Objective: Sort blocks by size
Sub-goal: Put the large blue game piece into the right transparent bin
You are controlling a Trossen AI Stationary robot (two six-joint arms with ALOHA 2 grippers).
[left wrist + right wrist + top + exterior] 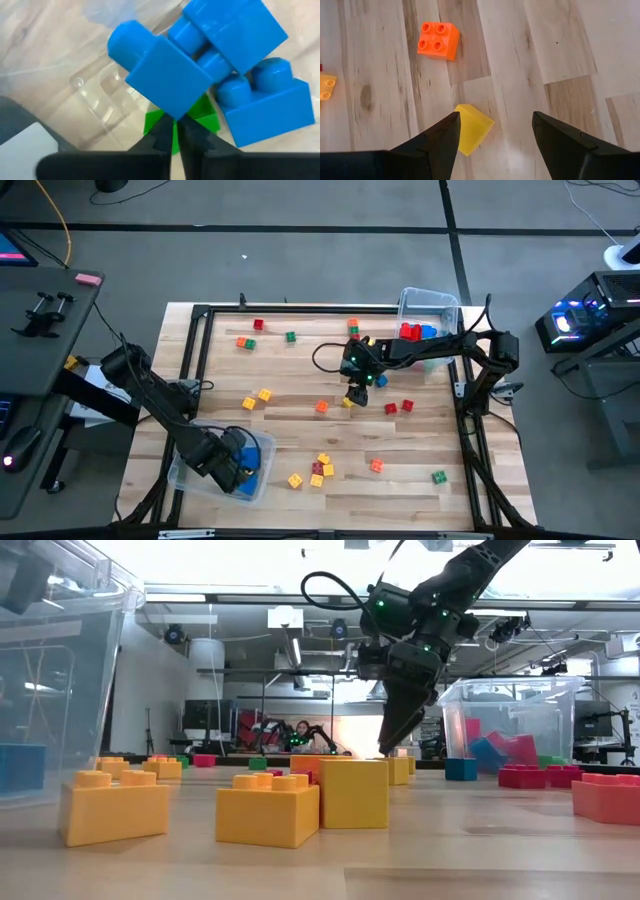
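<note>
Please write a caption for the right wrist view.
Right gripper, open, poised over a yellow block; an orange block lies beyond.

Lab room around a pale wooden plank table [420, 442]

Grey carpeted floor [300, 260] crossed by dark seams surrounds the table; a black desk [40, 330] stands off its left edge, and bright ceiling light strips [250, 598] run above cluttered far shelving [215, 720].

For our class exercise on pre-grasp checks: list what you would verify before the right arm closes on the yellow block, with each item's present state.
1. Right gripper open: ok.
2. Yellow block between its fingers: not ok, it sits against one finger, off centre.
3. Orange block clear of the fingers: ok.
4. Left gripper shut, over the near bin: ok.
5. Far bin upright, ready: ok.
</note>
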